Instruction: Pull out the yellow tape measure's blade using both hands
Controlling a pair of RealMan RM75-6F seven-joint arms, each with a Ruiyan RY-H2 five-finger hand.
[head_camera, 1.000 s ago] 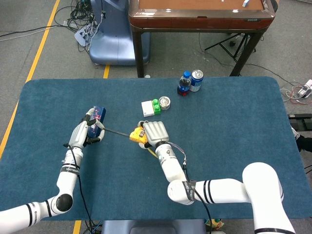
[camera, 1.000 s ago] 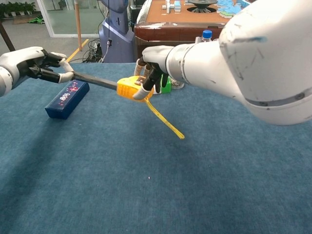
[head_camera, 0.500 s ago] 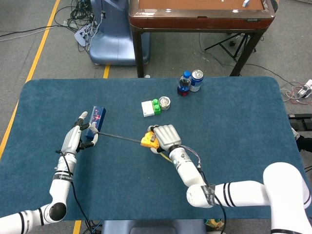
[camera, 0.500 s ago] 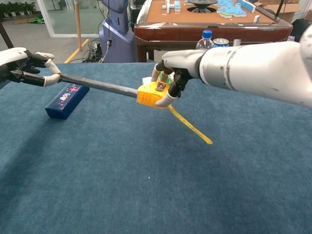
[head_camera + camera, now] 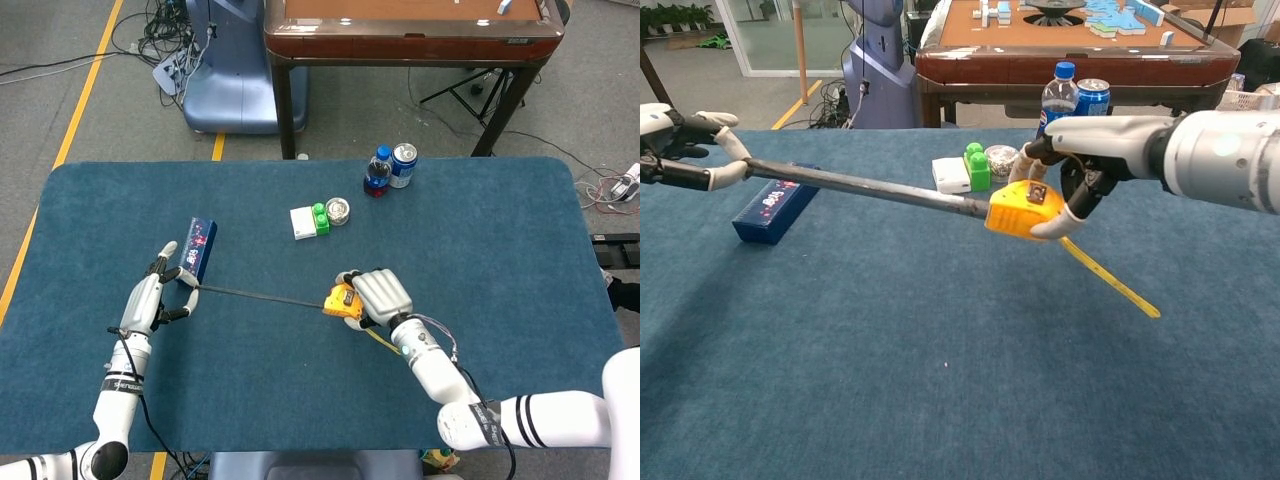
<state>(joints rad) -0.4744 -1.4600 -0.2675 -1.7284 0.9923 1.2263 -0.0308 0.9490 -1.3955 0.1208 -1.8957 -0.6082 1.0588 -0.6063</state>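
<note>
Now your right hand grips the boxy yellow tape measure mid-table w/ fingers wrapped; left hand pinches the thin dark blade tip, long axis running toward the table's left edge.

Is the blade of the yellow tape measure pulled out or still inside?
Out: the blade spans from the yellow tape measure in the right hand to the left hand.

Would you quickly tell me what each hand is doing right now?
Left hand: pinching the end of the blade.
Right hand: gripping the yellow tape measure.
</note>
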